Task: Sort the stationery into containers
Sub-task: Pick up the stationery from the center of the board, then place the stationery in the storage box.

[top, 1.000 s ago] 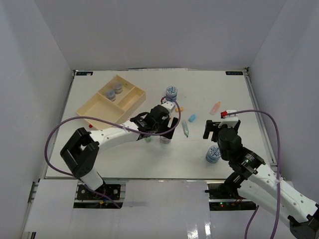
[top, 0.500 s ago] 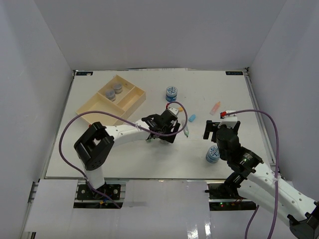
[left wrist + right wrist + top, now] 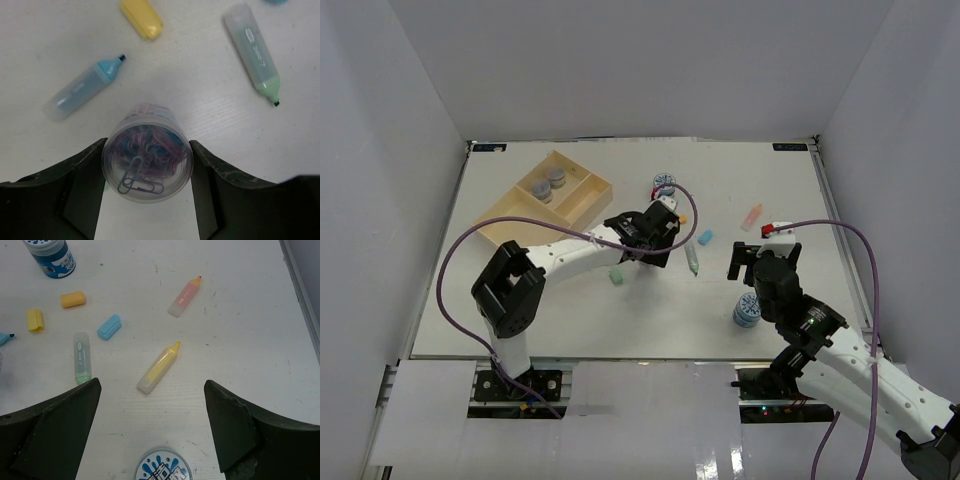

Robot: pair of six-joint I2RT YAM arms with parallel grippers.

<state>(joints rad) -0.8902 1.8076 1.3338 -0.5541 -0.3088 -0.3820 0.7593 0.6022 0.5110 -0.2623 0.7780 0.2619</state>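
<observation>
We can read no words or numbers here. Grey print runs along the green marker (image 3: 252, 50), right of the clip jar (image 3: 146, 155), and fainter print along the blue marker (image 3: 80, 91), left of it, both too blurred to make out.

Bright, even light fell from overhead onto the white tabletop (image 3: 650, 310), and we saw only soft, faint shadows beneath the arms. Glare streaked the glossy pale strip (image 3: 720, 450) at the near edge. In the left wrist view the clear round plastic tub of coloured paper clips (image 3: 146, 160) was fairly sharp, while the dark fingers (image 3: 55, 200) of the left gripper (image 3: 147, 150) blurred toward the corners. The right gripper (image 3: 151, 385) showed dark fingers (image 3: 50, 430) equally soft; the yellow plastic highlighter (image 3: 159, 367) looked crisp.
</observation>
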